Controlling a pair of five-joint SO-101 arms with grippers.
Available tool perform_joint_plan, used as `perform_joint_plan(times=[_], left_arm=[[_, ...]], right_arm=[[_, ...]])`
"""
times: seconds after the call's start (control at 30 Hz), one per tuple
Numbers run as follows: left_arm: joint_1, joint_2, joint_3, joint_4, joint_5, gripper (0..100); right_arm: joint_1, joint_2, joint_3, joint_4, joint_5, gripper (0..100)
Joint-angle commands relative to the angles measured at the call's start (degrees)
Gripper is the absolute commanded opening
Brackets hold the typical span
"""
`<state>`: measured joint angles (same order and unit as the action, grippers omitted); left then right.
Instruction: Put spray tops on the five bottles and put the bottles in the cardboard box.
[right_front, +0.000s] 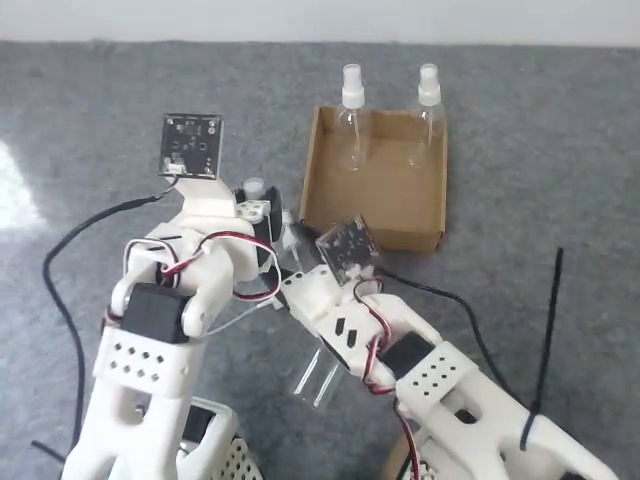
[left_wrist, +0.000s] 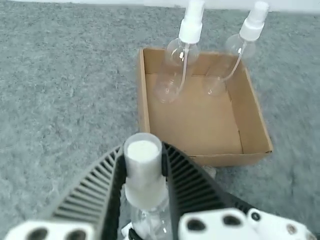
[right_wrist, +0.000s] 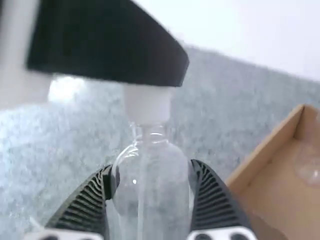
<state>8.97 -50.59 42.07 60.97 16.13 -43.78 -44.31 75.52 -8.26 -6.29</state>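
Left fingers (left_wrist: 95, 190) are closed narrow on a white spray top (left_wrist: 143, 157), with the ribbed black pads pressed against both sides of its smooth barrel. Right fingers (right_wrist: 85, 205) are clamped on the rounded body of a clear bottle (right_wrist: 150, 185), just below the shoulder. The top is seated on the bottle's neck; whether it is fully home cannot be told. The pair is held upright between the two arms, just beside the near corner of the cardboard box (right_front: 375, 215) on the left arm's side. Whether the bottle's base rests on the bench (right_front: 540, 130) cannot be told.

Step in hand, as judged: the top is being fitted to the third bottle. Two finished bottles (left_wrist: 170, 85) are noted standing against the far wall of the box, white tops on, thin dip tubes seen through the clear walls. A clear piece, probably an uncapped bottle (right_front: 316, 375), is seen lying on the bench under the right arm (right_front: 440, 375).

Next move, as judged: the top is to be pressed or twisted down while the bottle is held against turning. The top is then to be released and the bottle carried over the box rim and set upright beside the others.

Materials:
- Bottle: thin, glossy, transparent, bulbous; likely light and slippery.
- Top: hard white plastic, cylindrical.
- Box: brown corrugated card, shallow, open, low-walled.
- Bench: covered in grey matte felt-like carpet.
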Motion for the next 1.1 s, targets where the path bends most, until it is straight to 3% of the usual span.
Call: perform_joint_plan(times=[0.0,0.17,0.3,0.6,0.7,0.9,1.07], left_arm=[[0.0,-0.09,-0.13,0.35,-0.79,1],[1.23,-0.09,-0.75,0.09,-0.7,1],[4.84,0.0,-1.98,0.44,-0.79,8],[1.49,-0.09,-5.23,1.05,-1.67,12],[1.14,-0.09,-8.75,4.31,-4.13,13],[1.41,-1.41,-20.0,15.47,-4.84,24],[0.26,-9.23,-22.37,19.87,-10.02,24]], right_arm=[[4.79,-2.51,-0.44,-8.22,-0.88,0.6],[4.79,-2.07,-0.35,-8.48,-0.79,0.6],[4.79,-2.07,-0.26,-8.4,-0.7,0.6],[4.79,-1.98,0.09,-8.04,-0.7,0.6],[4.79,-1.98,0.35,-8.04,-0.7,0.6],[4.79,-1.89,0.35,-8.04,-0.7,0.6],[4.88,-1.89,0.35,-8.04,-0.62,0.6]])
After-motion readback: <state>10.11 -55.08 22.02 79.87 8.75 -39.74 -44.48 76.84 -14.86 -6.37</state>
